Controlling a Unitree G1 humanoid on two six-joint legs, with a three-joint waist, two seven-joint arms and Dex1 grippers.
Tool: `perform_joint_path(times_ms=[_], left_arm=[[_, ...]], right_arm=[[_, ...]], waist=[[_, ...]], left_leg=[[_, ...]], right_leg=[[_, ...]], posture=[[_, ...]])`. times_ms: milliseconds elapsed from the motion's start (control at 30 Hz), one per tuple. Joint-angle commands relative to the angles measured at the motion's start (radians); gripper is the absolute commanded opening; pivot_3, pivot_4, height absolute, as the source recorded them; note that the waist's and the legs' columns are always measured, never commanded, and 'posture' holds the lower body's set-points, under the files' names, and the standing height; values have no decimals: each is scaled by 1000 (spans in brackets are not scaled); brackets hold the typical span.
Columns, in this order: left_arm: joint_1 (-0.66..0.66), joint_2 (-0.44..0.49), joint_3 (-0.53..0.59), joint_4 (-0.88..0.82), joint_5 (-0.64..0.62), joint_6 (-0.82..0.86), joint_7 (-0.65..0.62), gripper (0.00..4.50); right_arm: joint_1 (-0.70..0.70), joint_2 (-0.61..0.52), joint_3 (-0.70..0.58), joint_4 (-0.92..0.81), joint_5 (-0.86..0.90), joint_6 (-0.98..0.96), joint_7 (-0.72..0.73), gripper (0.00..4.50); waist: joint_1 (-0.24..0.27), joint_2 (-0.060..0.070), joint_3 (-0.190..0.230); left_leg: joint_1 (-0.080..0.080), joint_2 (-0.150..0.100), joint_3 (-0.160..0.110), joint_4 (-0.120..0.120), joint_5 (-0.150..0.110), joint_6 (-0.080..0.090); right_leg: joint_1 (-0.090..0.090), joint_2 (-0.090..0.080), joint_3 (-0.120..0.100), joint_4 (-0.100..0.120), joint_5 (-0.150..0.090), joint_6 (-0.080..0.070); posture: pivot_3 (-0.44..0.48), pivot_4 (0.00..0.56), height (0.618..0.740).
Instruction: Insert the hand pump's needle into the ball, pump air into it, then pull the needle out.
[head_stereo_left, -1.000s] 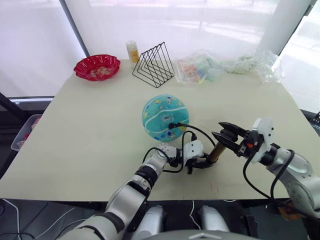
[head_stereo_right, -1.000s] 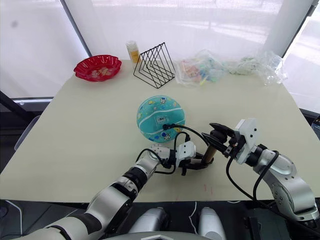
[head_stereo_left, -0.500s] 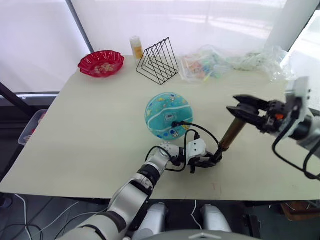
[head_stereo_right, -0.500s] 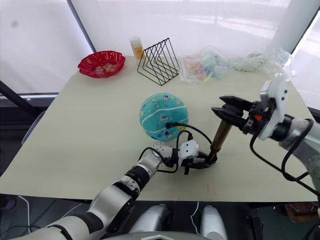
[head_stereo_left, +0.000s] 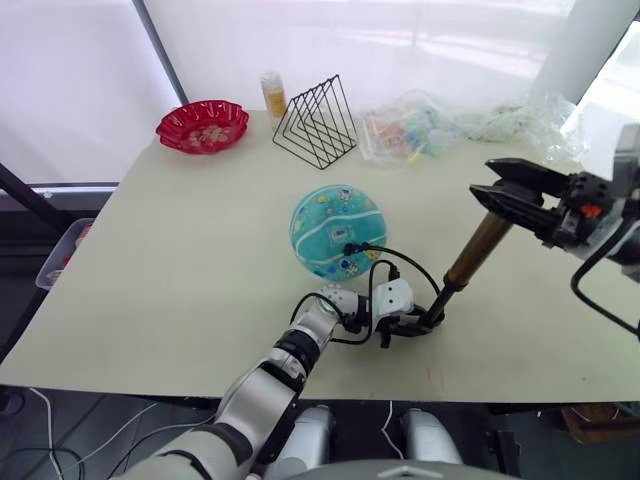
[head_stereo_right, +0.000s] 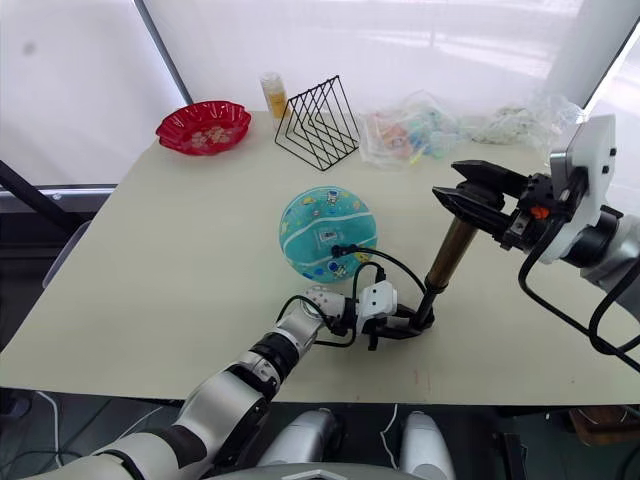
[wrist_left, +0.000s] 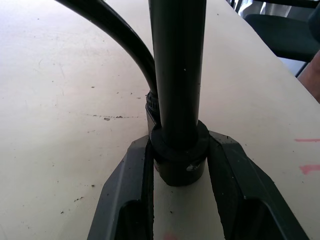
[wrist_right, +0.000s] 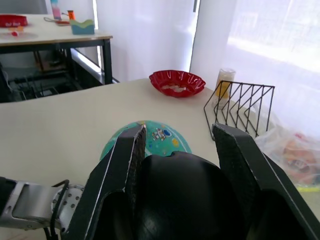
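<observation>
Pump (head_stereo_left: 468, 259) up on end and stretched out, base planted on the table (head_stereo_left: 180, 260) at about four o'clock from the ball (head_stereo_left: 337, 231), body leaning away up toward two o'clock. Left gripper (wrist_left: 177, 192) is down low at the pump's foot, its two black fingers (wrist_left: 127, 190) clamped either side of the black base cap, pinning it to the tabletop. Right gripper (head_stereo_right: 465, 195) is up high at the top, and in the right wrist view its fingers (wrist_right: 122, 170) sit either side of the black handle (wrist_right: 175, 195), closed on it. Between base and gold-bronze barrel you can see the thin black rod, so the pump is drawn out long.

Ball sits near the middle of the table, teal with white stripes, label patch facing the camera. Hose (head_stereo_left: 405, 262) loops from the pump's base up and over to the ball's near side, ending at a black fitting (head_stereo_left: 347, 249) that touches the ball just beside the label. Needle itself — can't make it out, too small, hidden at the fitting.

Back at twelve o'clock from the ball stands a black wire rack (head_stereo_left: 315, 125), a small bottle (head_stereo_left: 270, 95) just beside it at ten o'clock. Red dish (head_stereo_left: 202, 126) sits far off at ten o'clock from the ball. Clear plastic bags (head_stereo_left: 420, 130) sprawl along the far edge around one o'clock.
</observation>
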Motion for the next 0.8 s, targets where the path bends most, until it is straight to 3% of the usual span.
perform_joint_path(times_ms=[33,200,367,500,633,800], left_arm=[[56,32,-61,84,77,49,-10,1035],[57,29,-62,85,82,48,4,1035],[65,29,-59,82,80,52,4,1035],[70,30,-60,80,81,49,0,1035],[72,33,-65,80,82,43,-4,1035],[74,35,-68,78,79,41,-8,1035]], right_arm=[[161,73,189,76,-251,-119,38,1623],[259,161,337,213,-452,-283,77,1622],[282,239,356,253,-494,-357,81,1621],[211,223,250,165,-394,-312,81,1617],[96,144,113,88,-239,-206,65,1617],[-37,27,-23,69,-77,-83,52,1617]], waist=[[-1,-7,-8],[-2,-11,-13],[-2,-13,-17],[-1,-11,-16],[0,1,-6],[0,5,-4]], left_leg=[[2,0,0,0,-1,2],[12,1,-1,-1,-1,2],[19,1,-4,-3,-1,2],[18,1,-4,-3,-1,2],[16,0,-4,-2,-1,2],[6,0,-6,-2,-1,1]], right_leg=[[2,0,0,0,0,0],[11,2,-1,0,0,0],[16,4,-1,0,-1,-1],[16,4,-1,0,-1,-1],[15,3,-1,0,-1,-1],[7,2,-2,0,-1,-1]], posture=[[0,150,740],[0,150,740],[0,150,740],[0,150,740],[0,150,740],[0,150,740]])
